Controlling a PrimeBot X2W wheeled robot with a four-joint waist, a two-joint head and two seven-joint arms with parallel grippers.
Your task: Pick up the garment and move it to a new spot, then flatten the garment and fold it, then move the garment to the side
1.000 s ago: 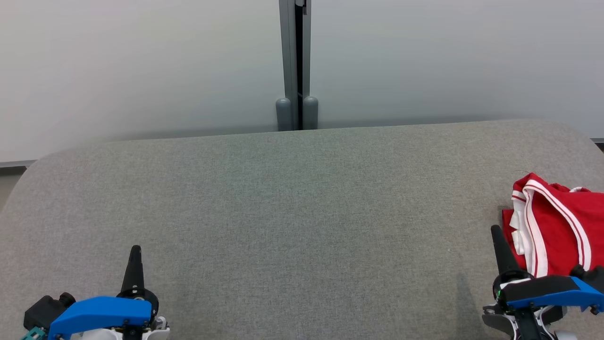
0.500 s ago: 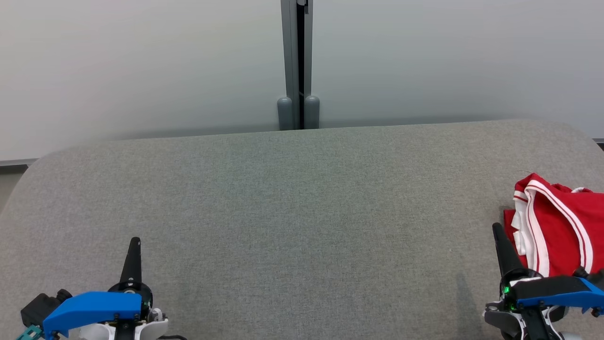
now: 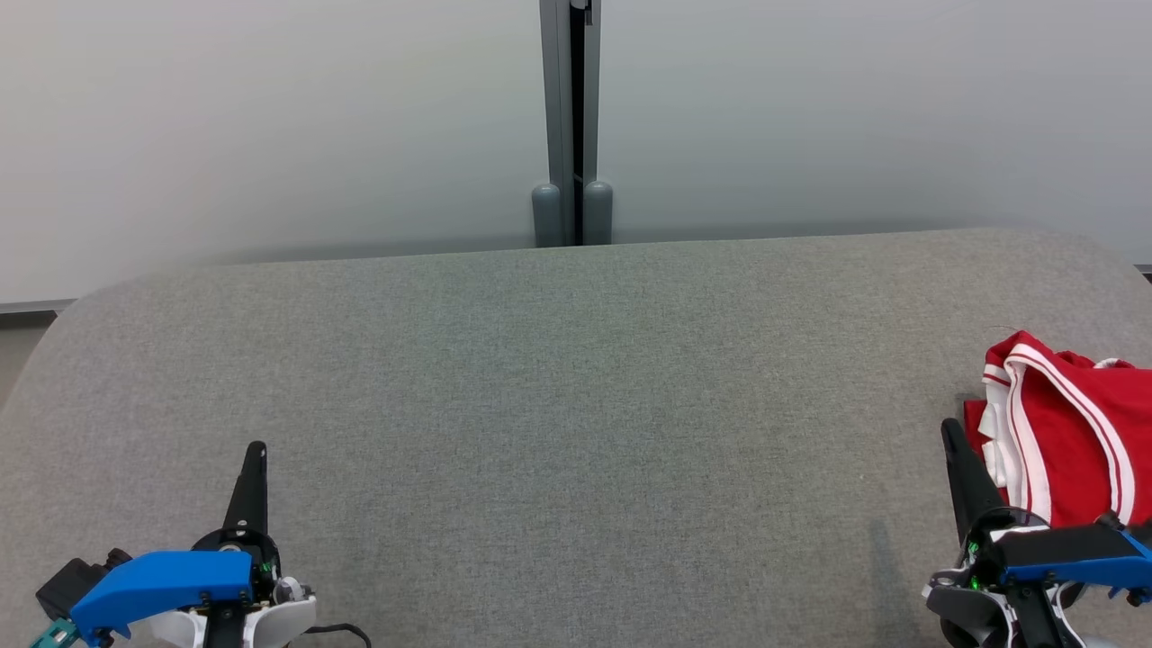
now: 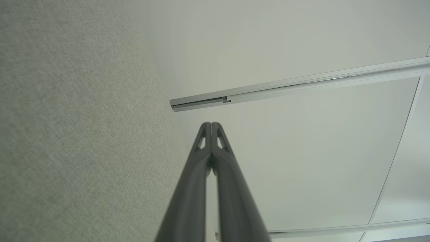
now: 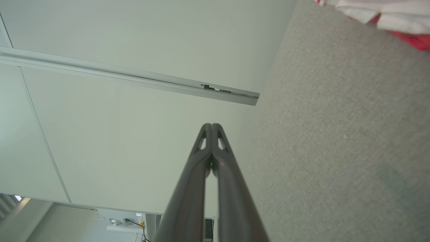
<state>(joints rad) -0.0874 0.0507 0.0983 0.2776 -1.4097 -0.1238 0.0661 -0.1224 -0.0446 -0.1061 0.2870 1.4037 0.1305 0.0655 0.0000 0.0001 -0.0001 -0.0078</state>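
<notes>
- Soft, even, bright light covered the grey fabric surface (image 3: 576, 423).
- A faint narrow shadow lay on it beside the right gripper (image 3: 947, 430).
- Behind its far edge, the wall panel (image 3: 270, 135) looked hazy; the left wrist view bowed a panel seam (image 4: 399, 148).

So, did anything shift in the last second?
Barely. The left end effector drifted slightly left, its tip reaching further up the head view. Nothing taken or released: it and the right end effector stayed shut and empty; the red garment stayed at the right edge of the table.
</notes>
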